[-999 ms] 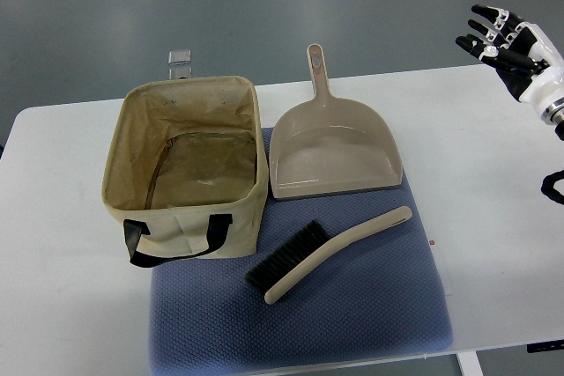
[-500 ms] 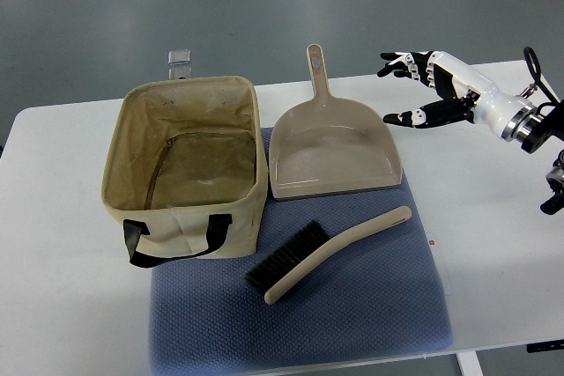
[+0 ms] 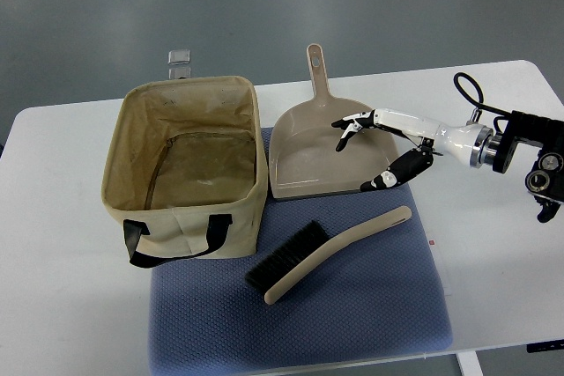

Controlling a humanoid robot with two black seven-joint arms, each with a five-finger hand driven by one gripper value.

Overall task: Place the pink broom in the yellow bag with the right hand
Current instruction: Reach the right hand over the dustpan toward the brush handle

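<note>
Right hand (image 3: 374, 151) fingers spread, empty, over dustpan (image 3: 333, 158), broom (image 3: 328, 254) lying nearer, apart

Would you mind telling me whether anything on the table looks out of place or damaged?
Nothing stands out. The bag stands upright and open, the dustpan and broom lie flat and undamaged on the blue mat, with nothing spilled.

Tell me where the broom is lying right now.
The broom lies flat on the blue mat, just in front of the dustpan, bristles toward the bag; the right hand hovers above the dustpan.
</note>
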